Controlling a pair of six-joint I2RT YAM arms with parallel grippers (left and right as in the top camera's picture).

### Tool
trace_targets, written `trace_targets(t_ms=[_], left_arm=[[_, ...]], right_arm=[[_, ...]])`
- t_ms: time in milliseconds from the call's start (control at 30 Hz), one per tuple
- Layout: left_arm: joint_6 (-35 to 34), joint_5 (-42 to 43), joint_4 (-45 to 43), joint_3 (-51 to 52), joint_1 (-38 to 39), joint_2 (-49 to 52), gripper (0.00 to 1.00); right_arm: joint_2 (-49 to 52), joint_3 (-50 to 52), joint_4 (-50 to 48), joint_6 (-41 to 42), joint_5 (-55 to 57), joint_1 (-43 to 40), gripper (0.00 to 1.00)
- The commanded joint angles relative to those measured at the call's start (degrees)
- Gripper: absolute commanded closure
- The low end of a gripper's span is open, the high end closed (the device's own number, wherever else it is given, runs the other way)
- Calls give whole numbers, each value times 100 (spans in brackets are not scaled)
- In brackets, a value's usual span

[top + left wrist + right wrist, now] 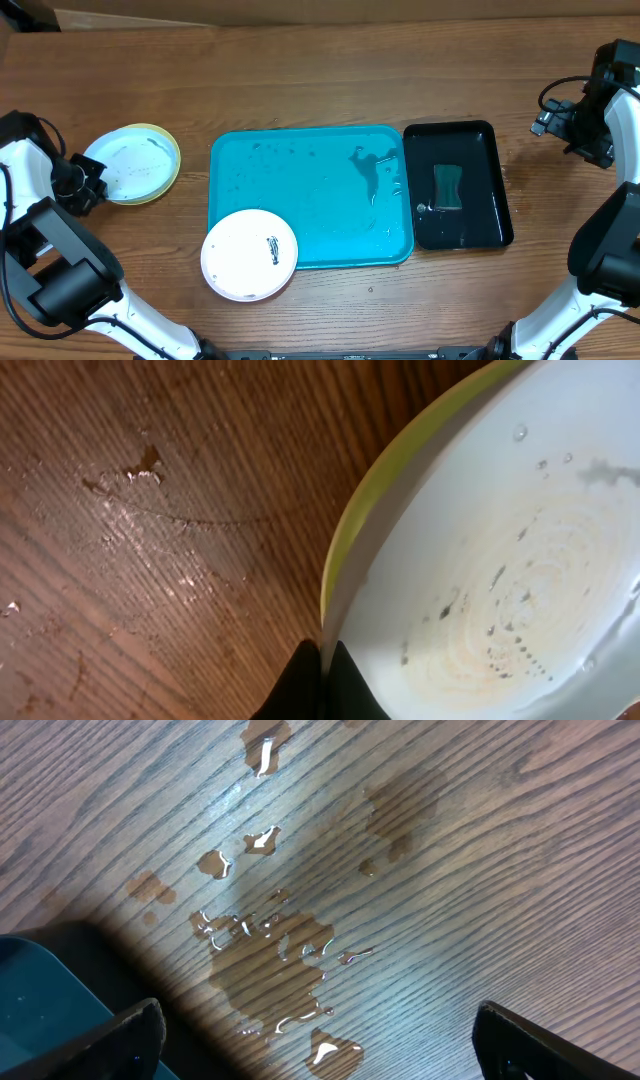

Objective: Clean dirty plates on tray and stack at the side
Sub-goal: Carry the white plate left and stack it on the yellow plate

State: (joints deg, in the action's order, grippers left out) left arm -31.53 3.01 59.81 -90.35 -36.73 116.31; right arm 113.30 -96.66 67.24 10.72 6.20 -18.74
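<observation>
The turquoise tray [310,195] lies at the table's middle, wet and bare. The white plate [249,254] with a dark smear overlaps its front left corner. At the left, the light blue plate [125,160] is held tilted over the yellow-green plate [173,165]. My left gripper [90,180] is shut on the light blue plate's rim. In the left wrist view its fingers [322,680] pinch that rim, with the plate [500,560] speckled and the yellow-green edge [400,470] behind it. My right gripper [580,125] is open and empty at the far right, over wet wood [320,1040].
A narrower black tray [495,190] stands right of the turquoise tray and holds a green sponge [448,187] in water. Its corner shows in the right wrist view [40,1000]. Water puddles [270,960] lie on the wood there.
</observation>
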Motion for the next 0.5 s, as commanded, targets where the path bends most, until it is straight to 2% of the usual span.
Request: trace_targets(t_ms=[0,133,200,400,467], left_arm=[[-17,267,-28,31,48,26,74],[57,313,-4,31,111,26,25],[168,452,2,31,170,26,11],[345,1176,168,31,398,26,5],[345,1207,297,31,511,26,7]], right_arm=[[-125,-46,-15,44,20,-13,0],[-125,-46,-15,44,20,-13,0],[-125,-46,-15,44,20,-13,0],[-125,-46,-15,44,20,-13,0],[-125,-46,-15,44,20,-13,0]])
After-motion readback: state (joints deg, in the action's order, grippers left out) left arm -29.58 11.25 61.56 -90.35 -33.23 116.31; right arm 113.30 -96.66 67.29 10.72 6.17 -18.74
